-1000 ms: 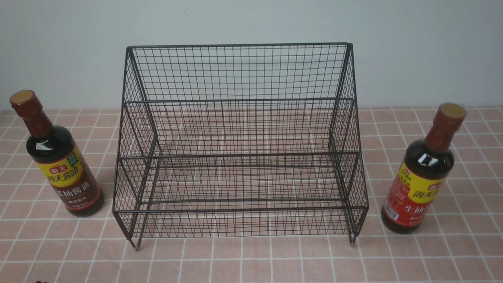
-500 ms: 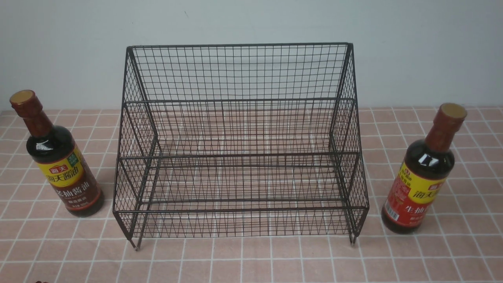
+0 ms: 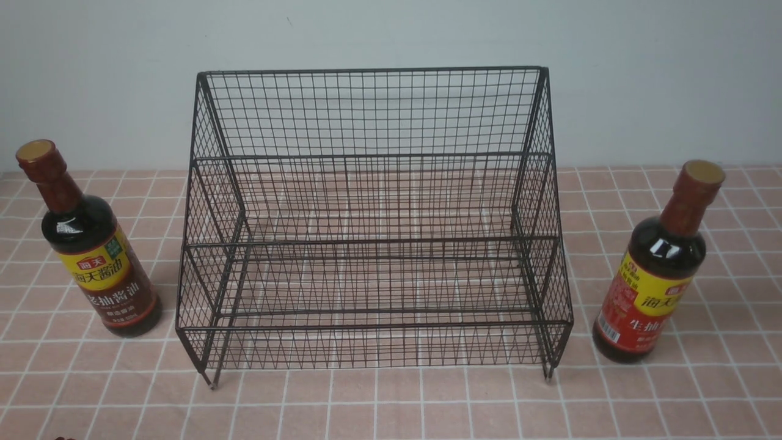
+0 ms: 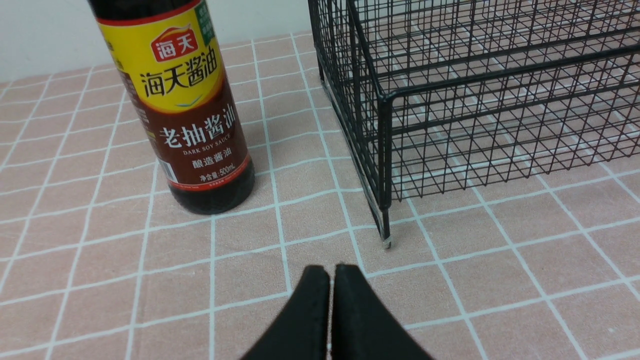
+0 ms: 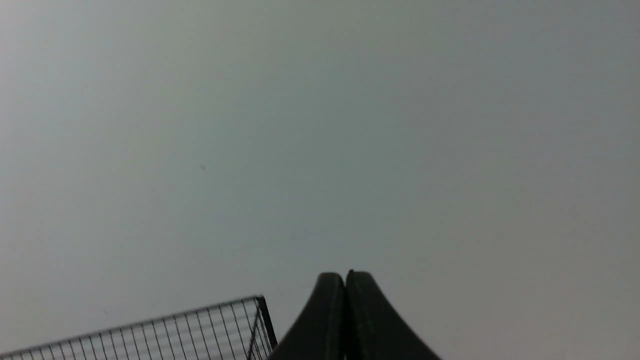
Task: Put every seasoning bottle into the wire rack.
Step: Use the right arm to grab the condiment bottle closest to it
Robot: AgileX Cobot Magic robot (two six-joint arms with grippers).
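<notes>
The black wire rack [image 3: 374, 232] stands in the middle of the tiled table with nothing in it. The brown-label seasoning bottle [image 3: 91, 247] stands upright to its left; it also shows in the left wrist view [image 4: 187, 115] beside the rack's front corner [image 4: 382, 150]. The red-label seasoning bottle [image 3: 657, 272] stands upright to the rack's right. My left gripper [image 4: 330, 272] is shut and empty, low over the table, short of the bottle and the rack's foot. My right gripper [image 5: 345, 276] is shut and empty, facing the wall above the rack's top corner [image 5: 257, 302]. Neither gripper shows in the front view.
A pink tiled table [image 3: 391, 403] runs back to a plain grey wall [image 3: 391, 30]. The rack's short foot [image 4: 386, 242] rests on the tiles close to my left gripper.
</notes>
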